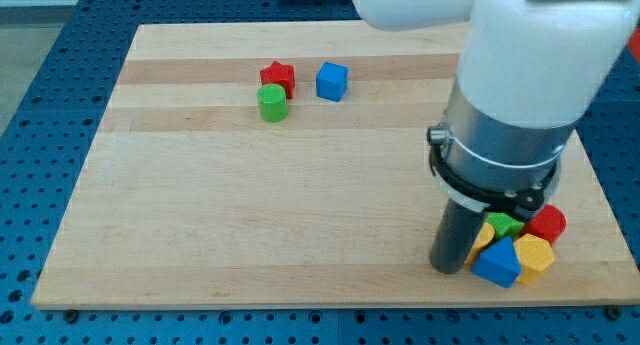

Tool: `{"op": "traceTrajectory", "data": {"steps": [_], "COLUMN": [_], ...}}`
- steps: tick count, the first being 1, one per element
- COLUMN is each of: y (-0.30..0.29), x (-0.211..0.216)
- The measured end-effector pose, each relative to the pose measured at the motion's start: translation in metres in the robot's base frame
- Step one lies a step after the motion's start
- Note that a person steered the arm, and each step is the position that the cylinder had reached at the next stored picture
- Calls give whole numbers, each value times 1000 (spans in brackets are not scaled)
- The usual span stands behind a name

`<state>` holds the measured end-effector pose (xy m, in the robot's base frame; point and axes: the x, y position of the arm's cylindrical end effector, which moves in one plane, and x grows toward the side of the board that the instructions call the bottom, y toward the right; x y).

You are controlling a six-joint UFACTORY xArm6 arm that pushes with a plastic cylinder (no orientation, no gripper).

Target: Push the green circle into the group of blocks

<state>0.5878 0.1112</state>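
The green circle [272, 102] sits on the wooden board [250, 205] near the view's top, touching a red star [279, 77] just above it. A blue cube [332, 81] stands a little to their right. My tip [449, 268] rests at the view's bottom right, far from the green circle. It touches the left side of a cluster of blocks: a blue block [498, 262], a yellow block [534, 255], a red cylinder [546, 224], a green block [504, 224] and an orange-yellow piece [482, 237]. The arm hides part of this cluster.
The white and grey arm body [520, 85] fills the view's upper right and overhangs the board. The board's bottom edge [330, 305] runs close under the cluster. A blue perforated table [50, 105] surrounds the board.
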Motion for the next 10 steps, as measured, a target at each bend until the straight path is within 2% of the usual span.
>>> {"op": "traceTrajectory", "data": {"steps": [1, 2, 3, 4, 5, 6, 10], "y": [-16, -90, -183, -250, -288, -265, -193], "x": [0, -18, -66, -135, -203, -238, -228]}}
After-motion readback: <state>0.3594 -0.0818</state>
